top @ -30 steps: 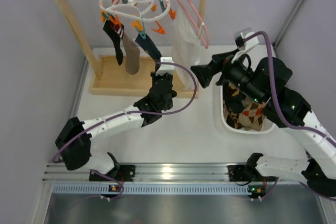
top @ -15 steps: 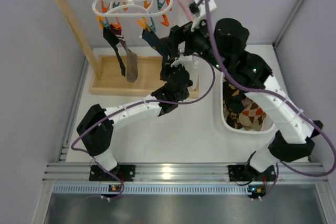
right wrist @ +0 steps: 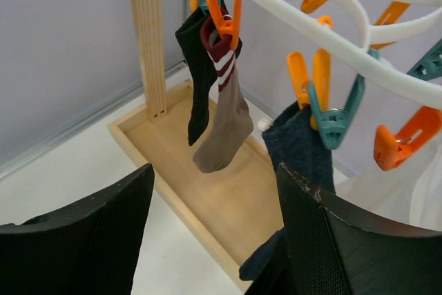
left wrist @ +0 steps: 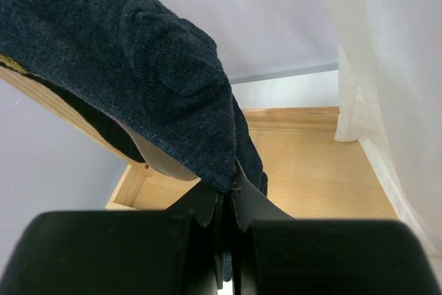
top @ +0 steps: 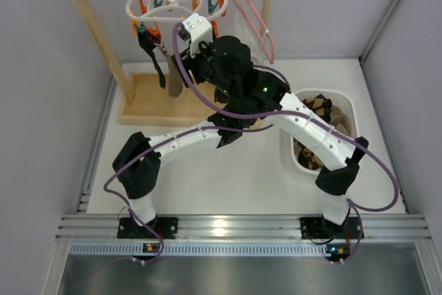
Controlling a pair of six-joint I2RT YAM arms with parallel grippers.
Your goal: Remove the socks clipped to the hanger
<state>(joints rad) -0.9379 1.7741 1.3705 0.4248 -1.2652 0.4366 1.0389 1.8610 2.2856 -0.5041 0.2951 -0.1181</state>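
left fingers (left wrist: 257,206) pinch the dark sock (left wrist: 138,81), right fingers (right wrist: 83,240) apart near the hanger (right wrist: 331,39).

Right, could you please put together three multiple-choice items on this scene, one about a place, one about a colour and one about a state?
1. Where do the argyle socks lie?
A. on the rack's wooden base
B. in the white basket
C. clipped to the hanger

2. Which colours stripe the cuff of the grey-brown sock?
A. maroon and white
B. green and yellow
C. blue and orange

3. How are the left arm's fingers?
A. wide open, holding nothing
B. shut on the white garment
C. shut on the dark blue sock

Answers: 1 B, the top view shows their diamonds inside the basket. 2 A, the right wrist view shows those stripes at its top. 3 C, the left wrist view shows them pinching the sock's tip.
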